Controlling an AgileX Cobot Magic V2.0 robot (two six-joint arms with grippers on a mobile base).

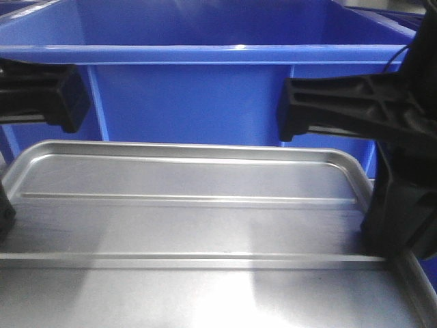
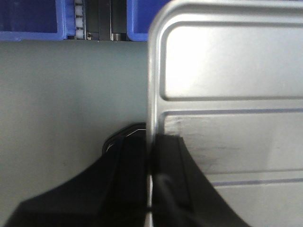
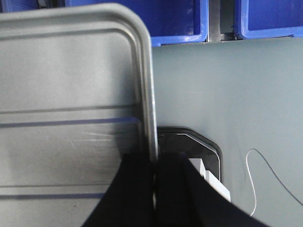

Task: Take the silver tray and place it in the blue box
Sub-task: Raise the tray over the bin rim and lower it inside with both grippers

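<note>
Front-facing view, nearest first: the silver tray (image 1: 205,225) fills the lower half, and its near edge is cut off by the bottom of the frame. Its flat bottom and two long ridges are plain to see, with washed-out glare near the front. At the tray's right rim the right gripper (image 1: 390,229) stands as a dark, blurred mass. At the tray's left rim only a sliver of the left gripper (image 1: 4,213) shows. Black arm parts (image 1: 341,102) reach in above both far corners of the tray and cover some of what lies behind. Just beyond the tray's far rim rises the blue box (image 1: 205,53), its ribbed wall facing the tray and its ends cut off by the frame.

Left wrist view: two black fingers sit one on each side of the tray's left rim, closed on it, and their bases are lost in shadow. Left of the tray lies a grey tabletop (image 2: 66,94); whether the tray touches it cannot be told. A dark rounded shape (image 2: 116,139) peeks out beside the outer finger, too hidden to identify. Past the tray's far corner, blue plastic walls (image 2: 28,19) cross the top with a gap between them.

Right wrist view: the fingers likewise clamp the tray's right rim. Right of the tray, partly covered by the outer finger, sit a black frame (image 3: 203,139) and a white block (image 3: 210,182). A thin white wire (image 3: 248,170) curls farther right.
</note>
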